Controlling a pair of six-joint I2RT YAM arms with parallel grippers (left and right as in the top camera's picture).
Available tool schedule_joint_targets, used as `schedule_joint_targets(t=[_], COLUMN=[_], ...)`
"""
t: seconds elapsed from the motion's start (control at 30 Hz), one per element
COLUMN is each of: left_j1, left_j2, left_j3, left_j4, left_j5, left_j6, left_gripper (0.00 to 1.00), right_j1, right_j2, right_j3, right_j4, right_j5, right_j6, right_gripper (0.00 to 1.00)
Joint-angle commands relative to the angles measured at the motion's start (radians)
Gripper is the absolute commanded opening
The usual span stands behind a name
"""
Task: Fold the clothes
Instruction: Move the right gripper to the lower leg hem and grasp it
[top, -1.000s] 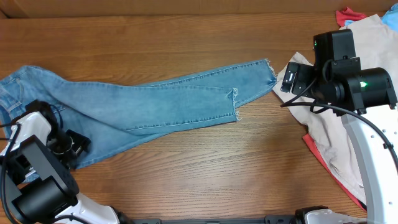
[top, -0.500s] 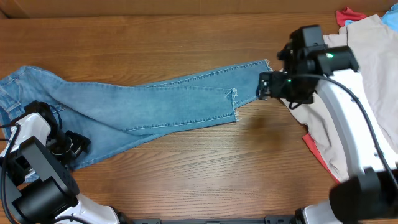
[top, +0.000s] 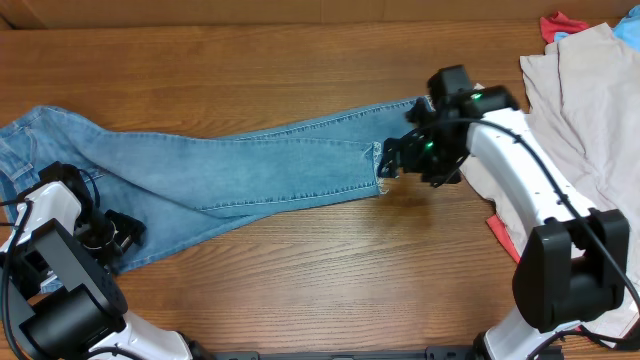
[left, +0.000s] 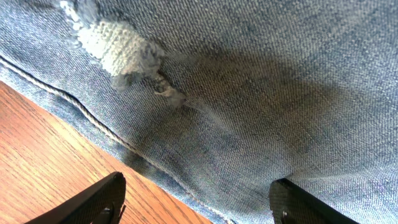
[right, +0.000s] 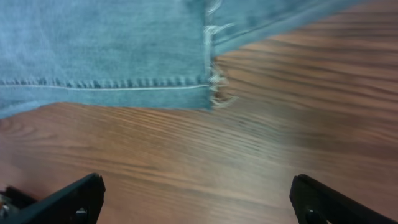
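Right gripper (top: 392, 163) leftward, over jeans (top: 250, 165) hem

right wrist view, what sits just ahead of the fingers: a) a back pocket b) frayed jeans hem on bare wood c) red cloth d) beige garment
b: the frayed hem of the jeans ends on the wooden table ahead of the open right gripper.

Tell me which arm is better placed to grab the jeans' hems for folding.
Right. The right pincer hovers open beside the frayed hems of the jeans; the left pincer sits far off over the opposite end.
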Motion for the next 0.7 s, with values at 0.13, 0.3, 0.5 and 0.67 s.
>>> schedule_joint_targets(t=[0.13, 0.3, 0.5, 0.67], left_j1=[-0.004, -0.004, -0.004, -0.004], left_j2=[0.015, 0.015, 0.015, 0.015], left_j3=[-0.028, -0.028, -0.028, -0.028], left_j4=[0.029, 0.029, 0.03, 0.032], left_j5=[-0.035, -0.035, -0.035, -0.035], left_j6=[-0.003, -0.003, -0.003, -0.003], left_gripper=[0.78, 0.78, 0.78, 0.78], right_j1=[0.077, 0.081, 0.086, 0.109], right_j2=[0.003, 0.003, 0.004, 0.01], right_j3=[-0.101, -0.14, -0.189, -0.221], right_j4=[0.152, 0.203, 0.238, 0.29], right_j5=[-0.014, -0.008, -0.046, -0.048], right_j6=[0.005, 0.046, 0.053, 0.053], right_gripper=[1.0, 1.0, 1.0, 1.0])
